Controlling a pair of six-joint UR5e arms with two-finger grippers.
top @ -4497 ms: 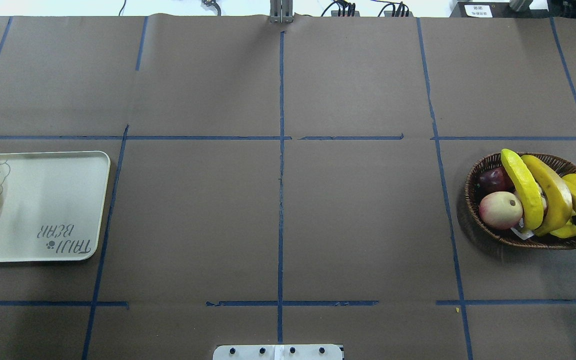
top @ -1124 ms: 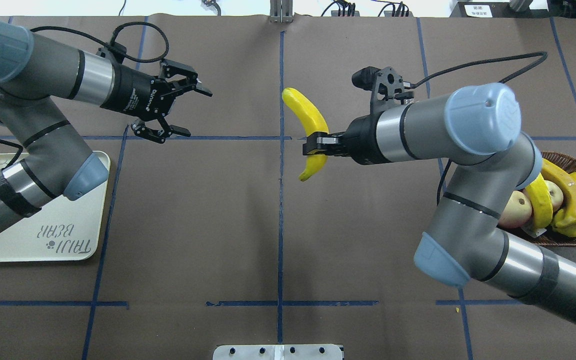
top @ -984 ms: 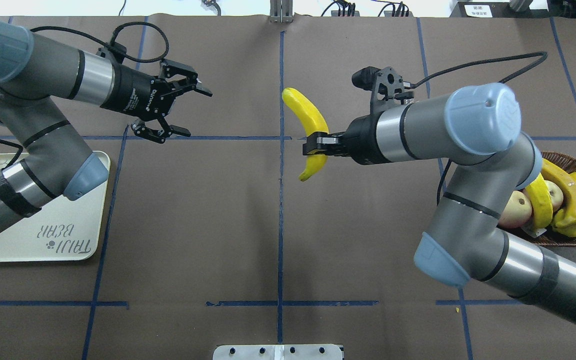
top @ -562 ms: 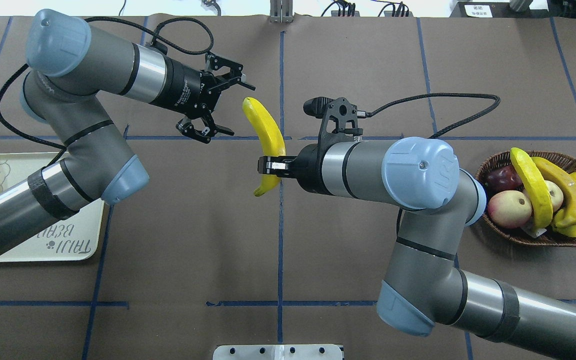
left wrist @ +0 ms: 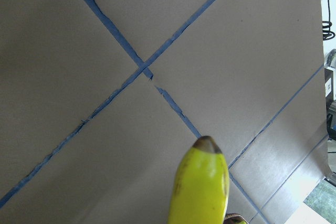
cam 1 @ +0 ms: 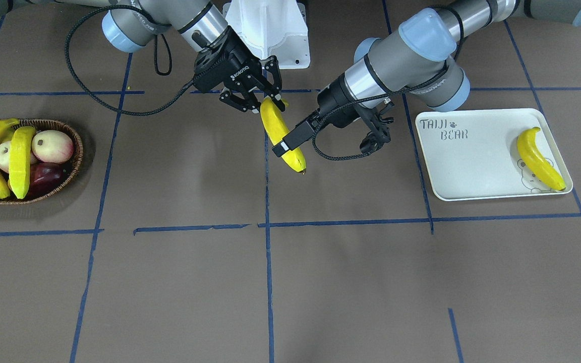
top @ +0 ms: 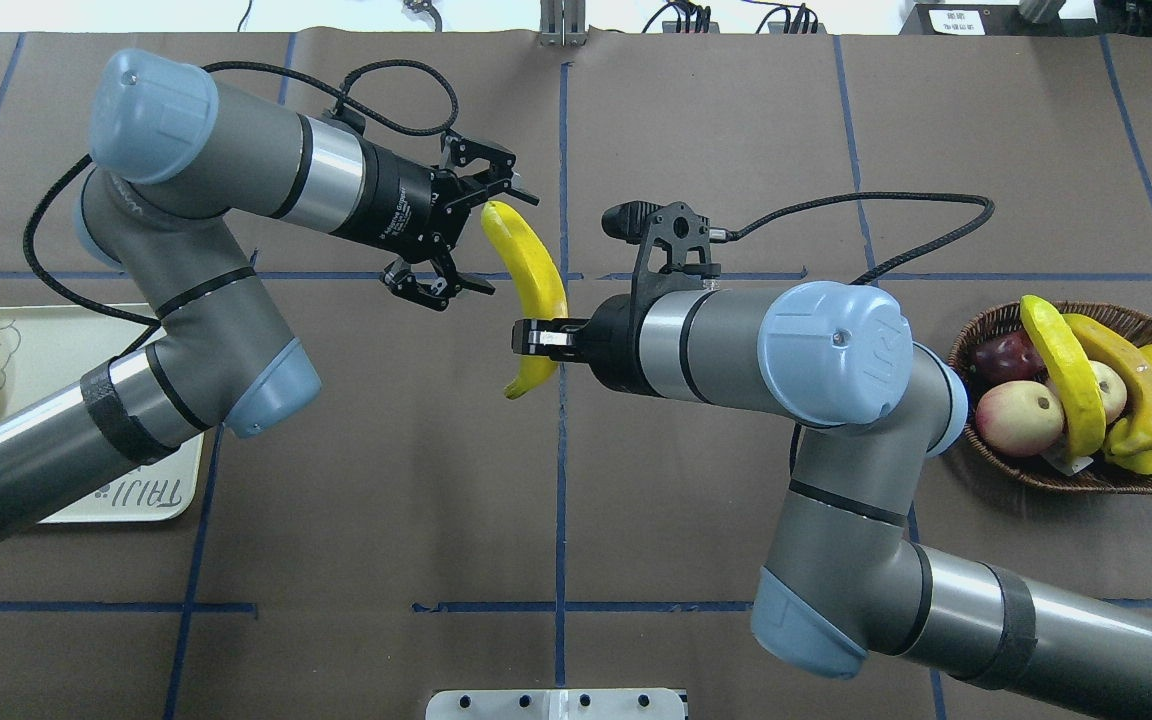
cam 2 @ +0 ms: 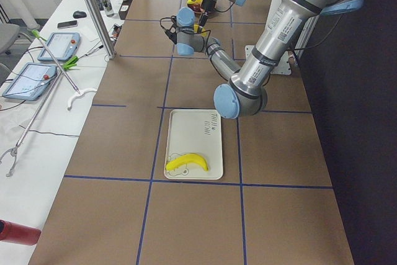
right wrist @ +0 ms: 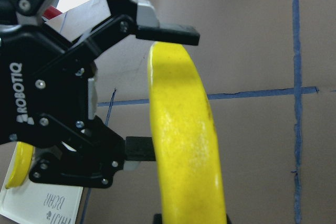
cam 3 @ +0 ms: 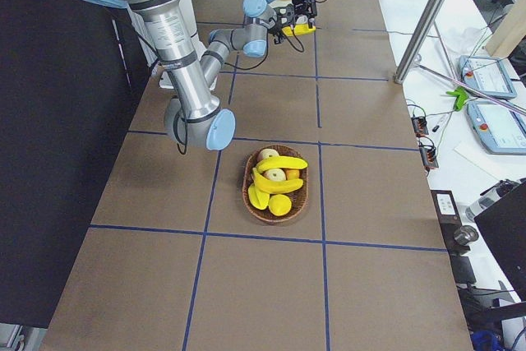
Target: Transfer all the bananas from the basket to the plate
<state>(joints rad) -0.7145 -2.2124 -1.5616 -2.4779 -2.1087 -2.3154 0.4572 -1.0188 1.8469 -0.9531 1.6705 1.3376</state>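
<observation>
Bananas (top: 1061, 375), unmoved stock: a heap of at least three in the wicker basket (top: 1086, 483) at the robot's right end of the desk (top: 386, 480), sharing it with peaches (top: 1021, 418) and a dark red fruit (top: 998, 355). Entries run from this end to the other.

Next: one held banana (top: 544, 275), aloft over mid-desk, well apart from the basket. The right fingers (top: 519, 338) pinch it near the stalk end.

Beyond: the left fingers (right wrist: 173, 34), spread wide, bracketing the blunt brown-tipped end, not clamped.

Farthest: the plate (cam 1: 472, 166) at the robot's left end, one delivered banana (cam 1: 540, 160) lying across the bear drawing (cam 1: 526, 169).

Handling note. Step judged a hand-over, right to left. The skin looks smooth and the body curved, so the left fingers ought to close squarely across the thick part, clear of the taper, and hold firm before the right fingers let go; otherwise the piece may swivel or drop.

Not legible. Exact count in the basket, since the fruit overlaps. Whether either left finger touches the skin. The front view shows one left finger across the banana, its partner out of sight. The left wrist view shows only the tip, no fingers. Overhead, the left arm (top: 196, 320) covers much of the plate. Side views are too small to judge either grasp.
</observation>
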